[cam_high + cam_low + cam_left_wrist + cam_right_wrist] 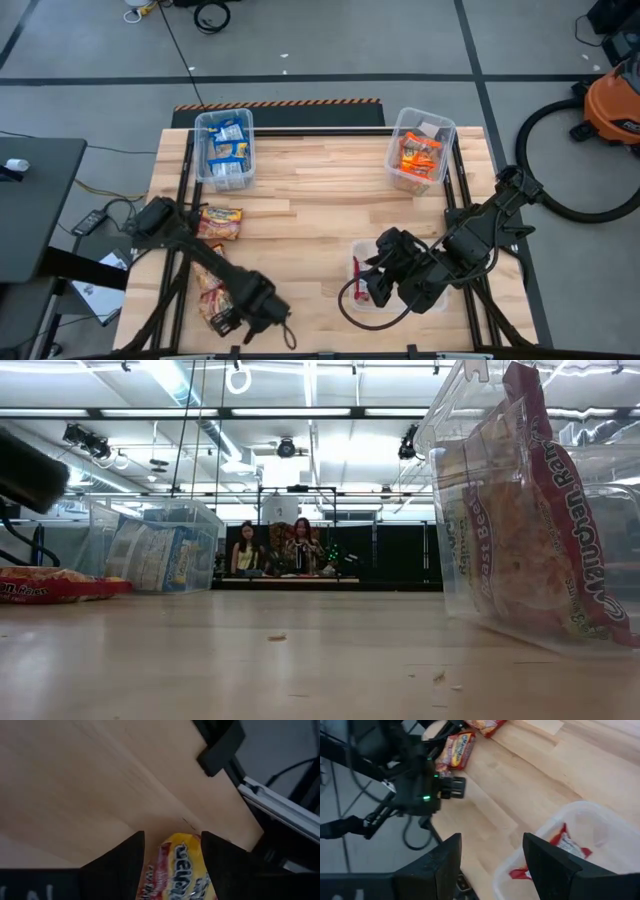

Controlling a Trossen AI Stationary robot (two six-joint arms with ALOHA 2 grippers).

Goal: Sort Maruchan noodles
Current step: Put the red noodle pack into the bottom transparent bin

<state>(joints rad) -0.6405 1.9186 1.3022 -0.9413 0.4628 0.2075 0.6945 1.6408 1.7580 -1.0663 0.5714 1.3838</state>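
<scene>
1. The left gripper (226, 322) is low over a red-and-yellow noodle packet (213, 295) near the table's (310, 205) front-left corner, jaws parted astride it, nothing pinched yet.
2. The right gripper (375, 283) hangs part open and empty above the front bin (358, 300), which holds a red packet (530, 520).
3. That packet looks light, crinkly and slippery, with a brittle noodle block inside: I'd pinch across its short width, gently.

We see two bins (225, 150) (421, 150) at the tabletop (310, 200) rear, a third bin (365, 285) front right, loose packets (215, 260) front left.
</scene>
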